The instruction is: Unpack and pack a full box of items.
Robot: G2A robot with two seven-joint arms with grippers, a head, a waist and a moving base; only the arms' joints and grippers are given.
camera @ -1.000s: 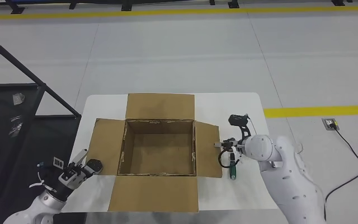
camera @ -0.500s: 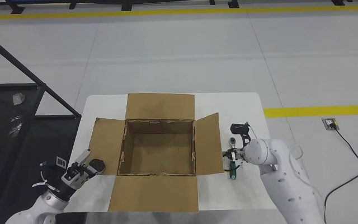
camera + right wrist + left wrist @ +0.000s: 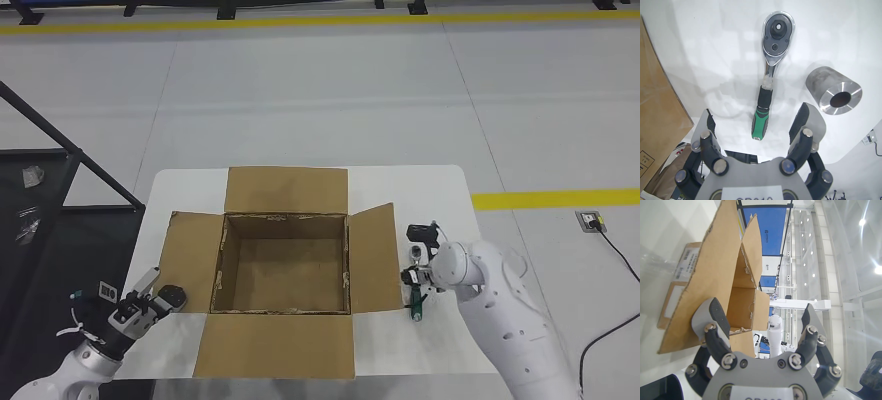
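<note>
An open cardboard box [image 3: 285, 190] stands mid-table, its inside bare and its flaps spread. A ratchet wrench [image 3: 770, 62] with a chrome head and green grip [image 3: 417, 303] lies on the white table just right of the box's right flap [image 3: 372, 258]. My right gripper [image 3: 756, 115] hovers open above the grip end, one finger on each side and neither touching it. A short metal cylinder [image 3: 834, 91] lies beside the wrench. My left gripper [image 3: 762, 315] is open and holds nothing, close to the left flap [image 3: 702, 281].
The raised right flap [image 3: 657, 91] stands close beside my right gripper. My left gripper is at the table's left edge. Bare white table [image 3: 400, 195] lies behind and to the right of the box.
The right flap, flat a second ago, now tilts upward. My right gripper has left the flap's edge and moved over the wrench. The left arm has barely shifted.
</note>
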